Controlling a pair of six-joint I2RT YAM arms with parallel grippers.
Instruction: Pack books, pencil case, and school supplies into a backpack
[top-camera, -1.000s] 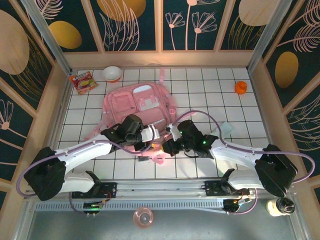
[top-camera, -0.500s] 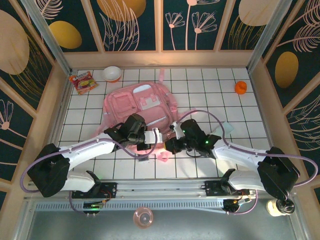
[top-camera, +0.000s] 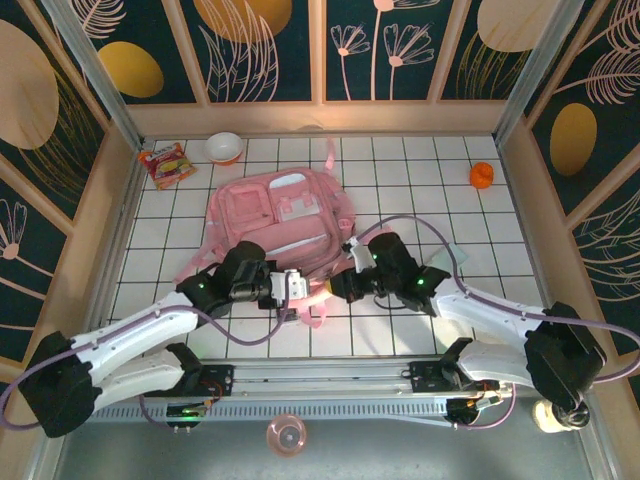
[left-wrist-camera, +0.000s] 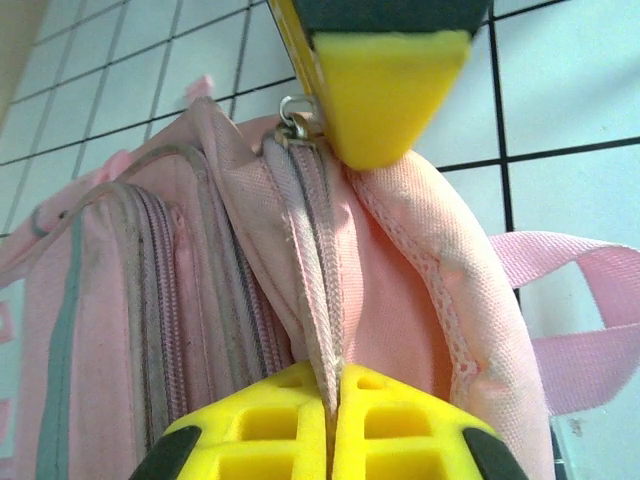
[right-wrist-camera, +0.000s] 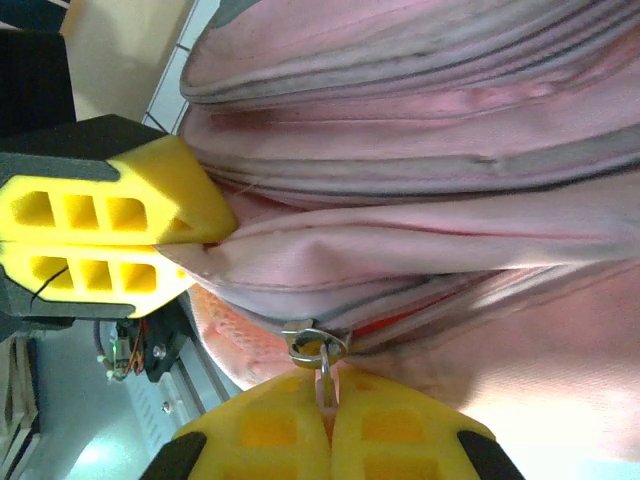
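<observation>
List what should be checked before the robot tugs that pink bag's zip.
1. Right fingers shut on the zip pull: ok.
2. Left fingers pinching the backpack fabric beside the zip: ok.
3. Backpack lying flat on the table: ok.
4. How far the zip is open: cannot tell.
5. Pencil case near the right arm, probably reachable: ok.

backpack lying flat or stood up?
Lying flat: the backpack is spread on the table, front pockets facing up.
</observation>
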